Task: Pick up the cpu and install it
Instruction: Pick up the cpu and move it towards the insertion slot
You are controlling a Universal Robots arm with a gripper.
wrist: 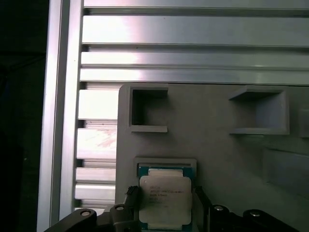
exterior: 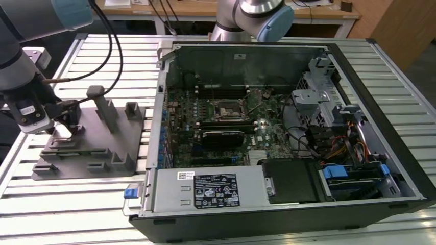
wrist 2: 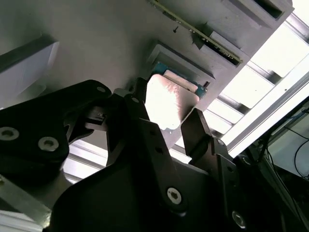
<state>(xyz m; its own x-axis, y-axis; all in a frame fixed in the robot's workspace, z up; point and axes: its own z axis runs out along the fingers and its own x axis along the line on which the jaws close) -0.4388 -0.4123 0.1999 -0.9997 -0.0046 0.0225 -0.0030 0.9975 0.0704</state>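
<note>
- A robot arm (exterior: 20, 61) is reaching down at the exterior view's left. Its gripper (exterior: 65, 125) is hanging low over a grey plastic holder block (exterior: 75, 171), which is sitting on a slatted metal table (exterior: 81, 214).
- In both wrist views the gripper (wrist: 165, 193) (wrist 2: 169, 113) is straddling the cpu (wrist: 165, 200) (wrist 2: 169, 99), a small square chip with a pale silver top.
- The cpu is lying flat in a shallow square recess of the holder block (wrist: 207, 145), near the block's edge, with the table's slats (wrist: 96, 140) showing just past it.
- Whether the gripper is pinching the cpu or standing loose around it cannot be told.
- Two box-shaped pockets (wrist: 148, 108) (wrist: 258, 108) are showing elsewhere on the holder block in the first wrist view.
- An open computer case (exterior: 286, 219) is lying on its side just beside the holder block, toward the exterior view's right, with its motherboard (exterior: 184, 117) facing up.
- The socket (exterior: 228, 108), a black square frame with a metal rim, is sitting near the middle of the motherboard, well apart from the cpu.
- A second robot arm (exterior: 256, 15) is standing behind the case at the table's far side.
</note>
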